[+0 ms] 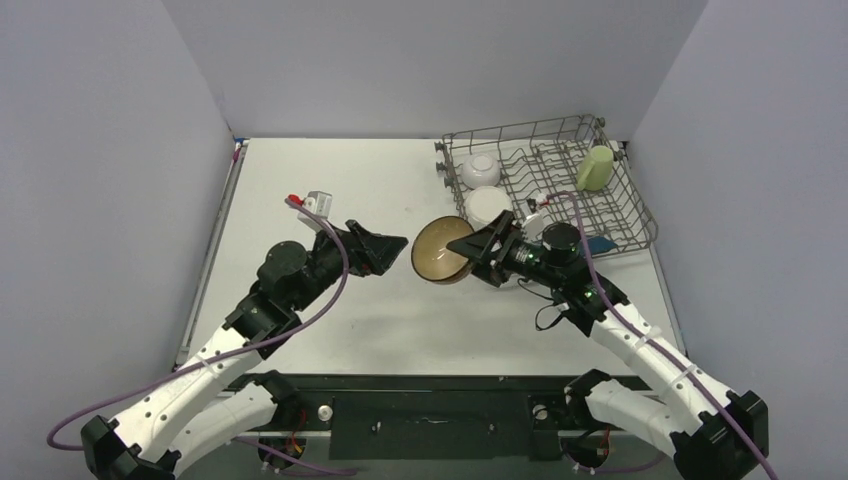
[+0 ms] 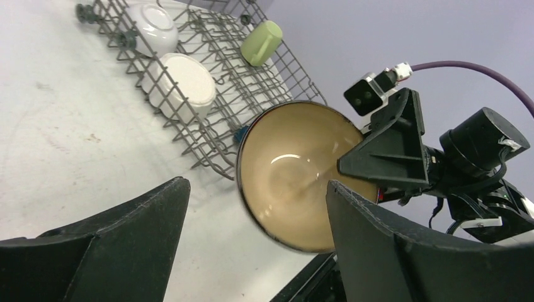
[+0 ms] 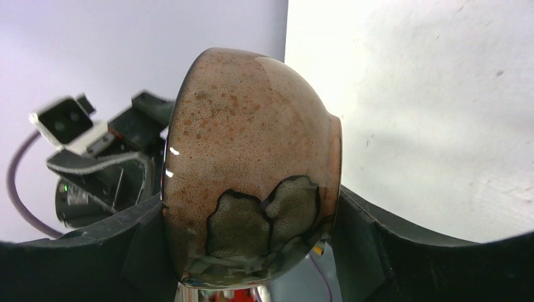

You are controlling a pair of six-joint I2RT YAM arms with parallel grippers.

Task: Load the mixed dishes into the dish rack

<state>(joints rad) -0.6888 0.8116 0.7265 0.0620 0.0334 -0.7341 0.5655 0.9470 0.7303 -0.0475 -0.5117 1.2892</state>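
The brown bowl [image 1: 440, 252] with a cream inside [image 2: 296, 182] hangs on its side above the table, its mouth facing left. My right gripper [image 1: 472, 246] is shut on it, one finger on the rim and one on the foot [image 3: 252, 211]. My left gripper [image 1: 388, 250] stands open just left of the bowl's rim, nothing between its fingers [image 2: 258, 185]. The dish rack [image 1: 625, 205] at the back right holds a small white bowl [image 1: 480, 167], a white scalloped bowl [image 1: 487, 205] and a pale green mug [image 1: 594, 168]. A dark blue piece [image 1: 600, 243] shows at the rack's near edge.
The rack's near left corner [image 2: 208, 148] lies just right of the held bowl. Grey walls close in the table on the left, back and right. The black base bar [image 1: 430, 410] runs along the near edge.
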